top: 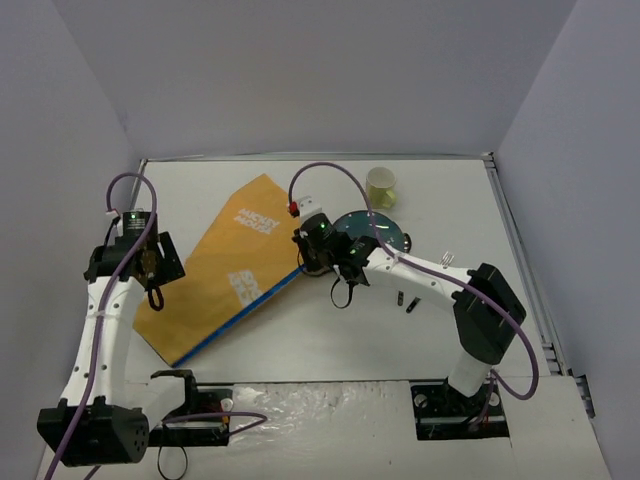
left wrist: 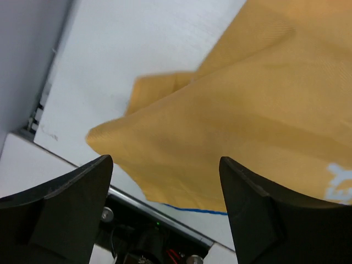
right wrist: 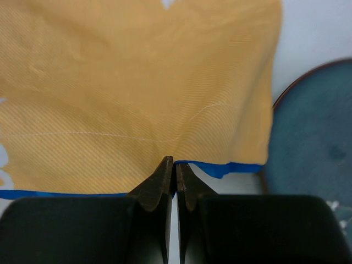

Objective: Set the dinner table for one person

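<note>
An orange-yellow placemat (top: 230,270) with a blue edge and white lettering lies askew on the left half of the white dinner table (top: 330,340). My right gripper (top: 305,262) is shut on the placemat's blue edge near its right corner; in the right wrist view the closed fingertips (right wrist: 175,162) pinch that edge of the cloth (right wrist: 137,82). My left gripper (top: 157,268) is open over the placemat's left corner. In the left wrist view the open gripper (left wrist: 165,165) holds nothing, and the rumpled corner of the cloth (left wrist: 247,110) lies below on the table (left wrist: 126,49).
A dark blue plate (top: 375,232) sits just right of the right gripper and also shows in the right wrist view (right wrist: 313,137). A yellow-green cup (top: 382,187) stands behind the plate. Small dark items (top: 405,301) lie in front of the right arm. Grey walls enclose the table.
</note>
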Available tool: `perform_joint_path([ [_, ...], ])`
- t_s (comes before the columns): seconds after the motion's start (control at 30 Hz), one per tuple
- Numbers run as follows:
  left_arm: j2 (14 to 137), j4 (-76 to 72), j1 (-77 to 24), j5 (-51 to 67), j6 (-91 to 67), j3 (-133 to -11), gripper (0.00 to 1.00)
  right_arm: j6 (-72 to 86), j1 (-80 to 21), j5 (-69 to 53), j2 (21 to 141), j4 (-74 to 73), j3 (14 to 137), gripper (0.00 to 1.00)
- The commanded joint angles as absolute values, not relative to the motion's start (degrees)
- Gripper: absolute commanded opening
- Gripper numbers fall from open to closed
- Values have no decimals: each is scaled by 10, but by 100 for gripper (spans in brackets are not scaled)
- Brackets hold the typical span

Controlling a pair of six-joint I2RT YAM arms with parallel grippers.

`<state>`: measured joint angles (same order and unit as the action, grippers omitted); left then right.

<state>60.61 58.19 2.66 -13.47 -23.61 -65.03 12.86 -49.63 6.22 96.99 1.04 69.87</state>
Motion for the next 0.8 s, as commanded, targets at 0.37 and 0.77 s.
perform_joint_path([
  [0.37, 688, 440, 29, -47, -367, -594, 95, 192, -516, 49, 887, -61, 573, 0],
  [0.77, 925, 340, 30, 59, -311, -635, 83, 170, -512, 45, 877, -50, 544, 0],
])
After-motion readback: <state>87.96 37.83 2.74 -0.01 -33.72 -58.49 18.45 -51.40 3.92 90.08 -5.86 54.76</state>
